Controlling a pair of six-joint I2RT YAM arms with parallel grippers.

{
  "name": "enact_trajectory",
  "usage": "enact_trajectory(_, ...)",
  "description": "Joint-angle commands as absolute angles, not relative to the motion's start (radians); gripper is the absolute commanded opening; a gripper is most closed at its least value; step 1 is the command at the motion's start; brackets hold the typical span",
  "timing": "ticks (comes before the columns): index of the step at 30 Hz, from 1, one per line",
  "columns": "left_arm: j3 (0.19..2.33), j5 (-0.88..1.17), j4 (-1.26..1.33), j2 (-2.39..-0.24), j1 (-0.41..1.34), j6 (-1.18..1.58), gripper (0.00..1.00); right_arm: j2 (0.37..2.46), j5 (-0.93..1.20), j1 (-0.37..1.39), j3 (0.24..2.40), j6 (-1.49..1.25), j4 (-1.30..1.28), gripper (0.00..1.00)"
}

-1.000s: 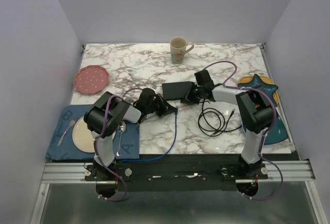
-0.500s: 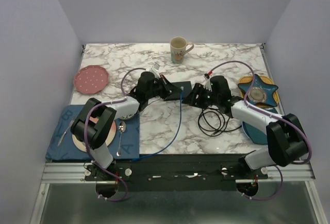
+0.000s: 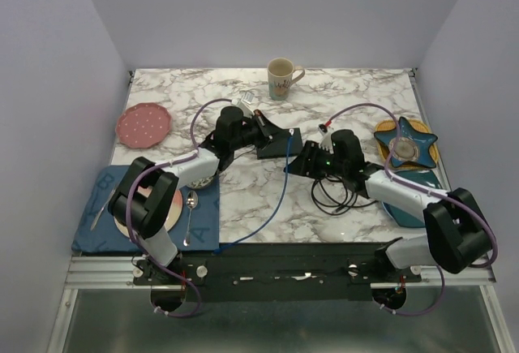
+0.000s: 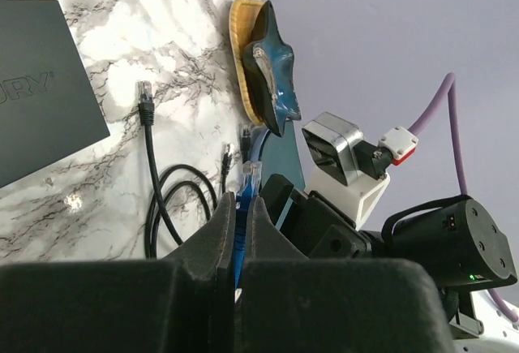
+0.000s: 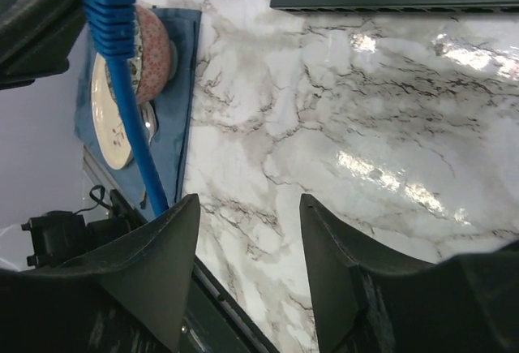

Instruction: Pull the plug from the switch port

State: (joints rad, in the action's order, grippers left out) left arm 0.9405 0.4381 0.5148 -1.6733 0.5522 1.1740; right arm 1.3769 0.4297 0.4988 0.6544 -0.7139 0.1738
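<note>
Your left gripper (image 4: pixel 242 207) is pinched on the blue plug (image 4: pixel 250 176), which looks clear of the switch (image 4: pixel 40 85), so draw it straight back without twisting, and use your right gripper (image 5: pixel 247 207), fingers spread and empty, only if the switch slides.

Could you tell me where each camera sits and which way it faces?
Top external: above, behind the robot, looking down at the table; both arms show.
Left wrist: faces the right arm over the left gripper, shut on the blue plug.
Right wrist: faces leftward across the table, past the open right gripper.
Both wrists share the switch.
</note>
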Motion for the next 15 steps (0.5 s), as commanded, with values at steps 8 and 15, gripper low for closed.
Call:
enact_trajectory(8,0.989,0.492,0.48,-1.651,0.538,1.132,0.0,1.029,0.337,0.506,0.479,-0.629,0.206,0.62)
enact_trajectory(15,0.96,0.494,0.522,-1.652,0.543,1.155,0.0,1.104,0.411,0.512,0.495,-0.637,0.247,0.61)
